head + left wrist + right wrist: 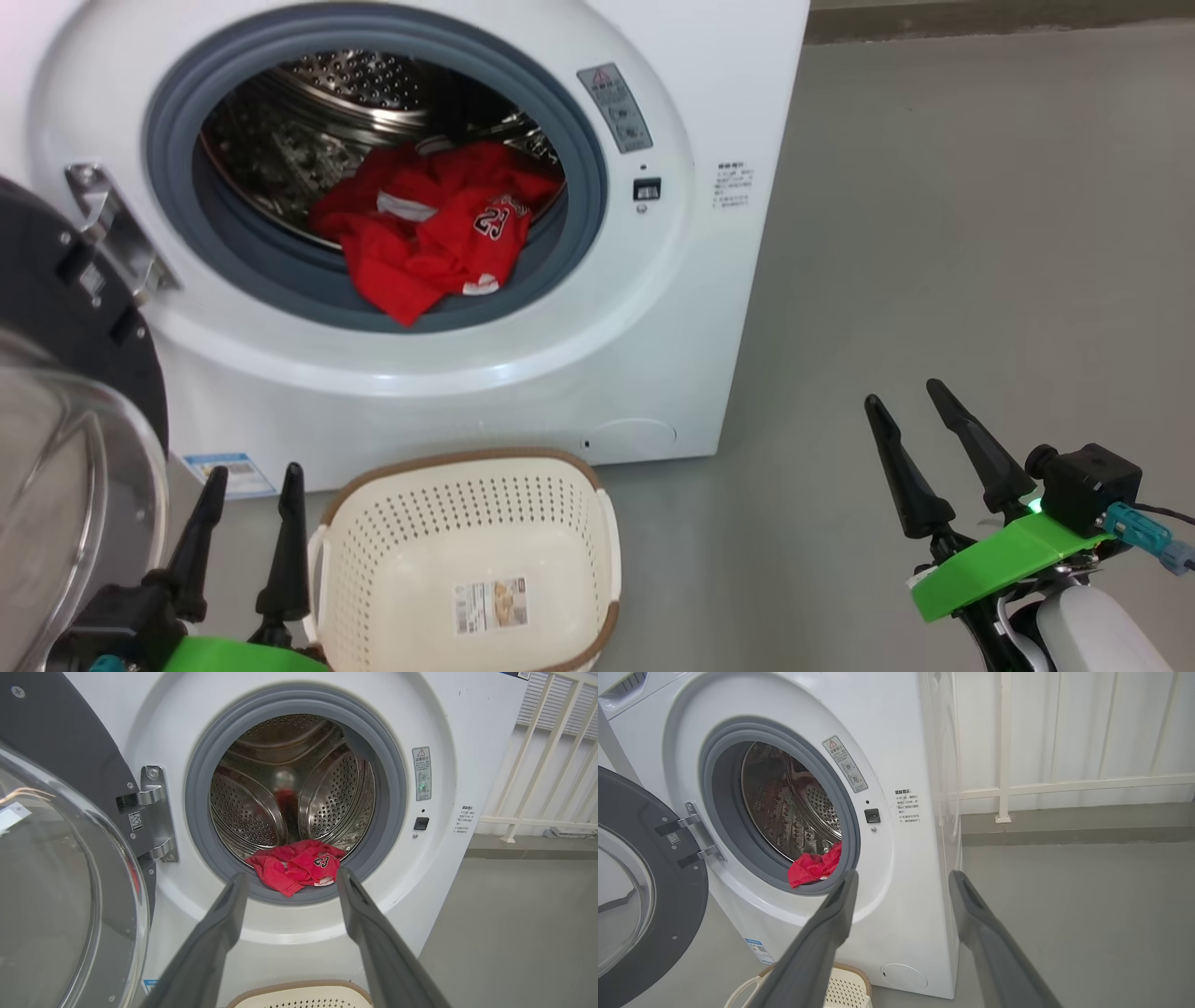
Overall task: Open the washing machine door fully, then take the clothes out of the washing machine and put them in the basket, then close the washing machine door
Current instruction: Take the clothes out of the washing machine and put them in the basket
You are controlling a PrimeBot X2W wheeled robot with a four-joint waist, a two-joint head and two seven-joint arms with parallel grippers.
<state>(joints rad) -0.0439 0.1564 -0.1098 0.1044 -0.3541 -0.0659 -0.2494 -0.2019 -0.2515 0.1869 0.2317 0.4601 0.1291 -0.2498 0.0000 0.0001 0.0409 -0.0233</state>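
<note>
One corner of the clothes (425, 233) points down, outward.

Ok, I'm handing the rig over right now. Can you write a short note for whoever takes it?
The left gripper is open and empty, low at the left of the basket.
The right gripper is open and empty, above the floor right of the washing machine.
The washing machine door is swung open to the left.
The clothes lie in the drum, spilling over the grey seal's lower edge; the basket is empty, in front of the machine.
Done: door opened. Left: clothes into basket, close door.
</note>
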